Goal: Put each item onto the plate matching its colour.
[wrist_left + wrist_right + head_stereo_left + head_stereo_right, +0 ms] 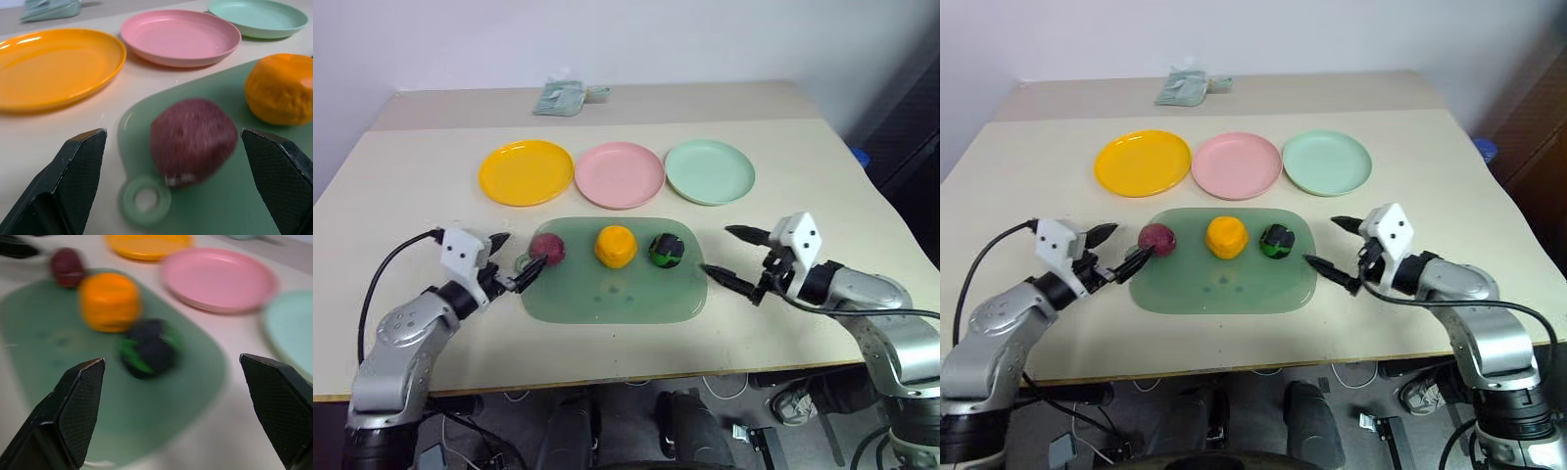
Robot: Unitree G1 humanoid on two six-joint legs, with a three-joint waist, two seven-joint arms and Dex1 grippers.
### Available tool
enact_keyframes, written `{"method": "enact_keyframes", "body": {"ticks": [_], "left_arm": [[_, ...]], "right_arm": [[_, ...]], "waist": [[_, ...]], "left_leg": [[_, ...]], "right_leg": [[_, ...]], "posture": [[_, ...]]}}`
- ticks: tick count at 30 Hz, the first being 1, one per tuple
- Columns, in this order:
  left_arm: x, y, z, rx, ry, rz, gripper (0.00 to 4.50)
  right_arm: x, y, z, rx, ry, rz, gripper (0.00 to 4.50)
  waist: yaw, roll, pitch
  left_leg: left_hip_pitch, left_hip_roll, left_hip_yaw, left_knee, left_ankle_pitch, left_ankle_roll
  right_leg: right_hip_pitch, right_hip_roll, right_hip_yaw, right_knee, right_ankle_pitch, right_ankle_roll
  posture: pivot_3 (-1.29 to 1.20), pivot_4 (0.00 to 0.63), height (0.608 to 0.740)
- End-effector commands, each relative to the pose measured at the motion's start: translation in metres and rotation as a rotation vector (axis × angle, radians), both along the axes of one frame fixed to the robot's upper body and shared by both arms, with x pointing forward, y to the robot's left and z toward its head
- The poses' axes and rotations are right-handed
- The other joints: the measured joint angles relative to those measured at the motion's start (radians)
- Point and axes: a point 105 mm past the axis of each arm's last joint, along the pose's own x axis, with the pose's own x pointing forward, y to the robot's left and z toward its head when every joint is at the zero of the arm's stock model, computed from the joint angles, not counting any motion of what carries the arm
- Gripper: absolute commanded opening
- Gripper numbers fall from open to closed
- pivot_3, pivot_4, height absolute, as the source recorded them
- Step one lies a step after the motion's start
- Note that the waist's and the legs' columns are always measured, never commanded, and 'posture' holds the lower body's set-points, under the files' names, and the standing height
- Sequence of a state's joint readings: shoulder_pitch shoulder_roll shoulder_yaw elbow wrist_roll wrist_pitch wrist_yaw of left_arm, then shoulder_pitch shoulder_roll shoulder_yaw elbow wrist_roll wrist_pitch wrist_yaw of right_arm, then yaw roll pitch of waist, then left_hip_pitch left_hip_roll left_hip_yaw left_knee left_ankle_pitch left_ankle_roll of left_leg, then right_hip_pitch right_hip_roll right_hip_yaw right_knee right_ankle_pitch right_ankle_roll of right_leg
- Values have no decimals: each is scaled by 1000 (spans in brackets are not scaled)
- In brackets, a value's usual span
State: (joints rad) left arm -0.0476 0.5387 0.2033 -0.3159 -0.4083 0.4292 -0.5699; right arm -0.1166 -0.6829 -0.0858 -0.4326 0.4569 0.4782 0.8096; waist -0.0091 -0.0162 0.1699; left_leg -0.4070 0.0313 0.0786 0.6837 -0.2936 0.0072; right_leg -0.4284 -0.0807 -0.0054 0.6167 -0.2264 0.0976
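Three items lie in a row on the green tray (607,304): a dark red-purple ball (547,248), a lumpy orange-yellow one (616,246) and a dark green-and-black one (666,250). Behind the tray stand the yellow-orange plate (526,172), the pink plate (620,174) and the mint green plate (709,171). My left gripper (517,262) is open at the tray's left end, its fingers level and spread to either side of the red-purple ball without touching it. My right gripper (732,257) is open at the tray's right end, pointing toward the green-and-black item, a short gap away.
A crumpled pale green cloth (563,98) lies at the table's far edge. The tray has a small ring handle (145,199) at its left end, just under the left gripper. A cable (396,259) loops off the left wrist.
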Motion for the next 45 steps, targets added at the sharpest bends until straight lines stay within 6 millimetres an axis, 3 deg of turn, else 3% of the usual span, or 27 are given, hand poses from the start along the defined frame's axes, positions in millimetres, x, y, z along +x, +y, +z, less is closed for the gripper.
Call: {"method": "enact_keyframes", "body": {"ticks": [1,13,16,19,23,27,30,34,38,40,43,45], "left_arm": [[5,-6,-2,38,15,-27,4500],[23,-26,-14,77,84,-62,4500],[24,-26,-12,77,84,-59,3666],[25,-24,-10,84,74,-50,2488],[31,-19,-2,64,40,-19,2488],[58,-14,16,48,-49,99,2488],[84,-29,27,6,-71,151,2488],[123,-66,45,-40,-85,176,2488],[157,-98,51,-35,-35,192,2488],[167,-109,51,-44,-10,192,2488],[174,-140,54,32,-14,136,2488],[176,-147,52,62,-7,124,2488]], "right_arm": [[-13,13,4,6,-24,41,4481],[-27,25,2,29,-14,34,4481],[-26,25,4,33,-19,26,4500],[-25,25,5,33,-24,21,4500],[-22,25,8,35,-35,17,4500],[-16,27,12,40,-52,20,4500],[-11,31,15,46,-66,30,4500],[-5,37,19,55,-84,41,4500],[-3,41,20,64,-93,42,4500],[-3,42,19,66,-94,41,4500],[-6,43,20,74,-105,23,4500],[-6,41,21,76,-110,8,4500]], "waist": [[-1,0,0],[0,0,0],[-1,0,0],[-1,0,0],[1,0,0],[7,-1,0],[20,-2,0],[27,-3,-1],[24,-3,-1],[20,-4,0],[21,-4,0],[21,-4,0]], "left_leg": [[0,0,0,0,0,0],[0,0,0,0,0,0],[0,0,0,0,0,0],[0,0,0,0,0,0],[0,0,0,0,0,0],[0,-1,-1,1,0,0],[0,-2,0,2,0,0],[-1,-5,0,2,0,0],[-1,-5,0,2,0,0],[-1,-6,0,2,0,0],[-1,-5,0,1,0,0],[-1,-5,0,1,0,0]], "right_leg": [[0,0,0,0,0,0],[0,0,0,0,0,0],[0,1,0,1,0,0],[0,1,0,1,0,0],[0,0,0,1,0,0],[0,0,0,1,0,0],[1,1,0,1,2,3],[2,1,-1,0,2,4],[2,1,-1,0,3,6],[2,1,-1,-1,3,6],[2,1,-1,-1,3,7],[2,1,-2,-1,3,7]], "posture": [[0,150,740],[0,150,740],[0,150,740],[0,150,740],[0,150,740],[0,150,740],[0,150,740],[0,150,740],[0,150,740],[0,150,740],[0,150,740],[0,150,740]]}}
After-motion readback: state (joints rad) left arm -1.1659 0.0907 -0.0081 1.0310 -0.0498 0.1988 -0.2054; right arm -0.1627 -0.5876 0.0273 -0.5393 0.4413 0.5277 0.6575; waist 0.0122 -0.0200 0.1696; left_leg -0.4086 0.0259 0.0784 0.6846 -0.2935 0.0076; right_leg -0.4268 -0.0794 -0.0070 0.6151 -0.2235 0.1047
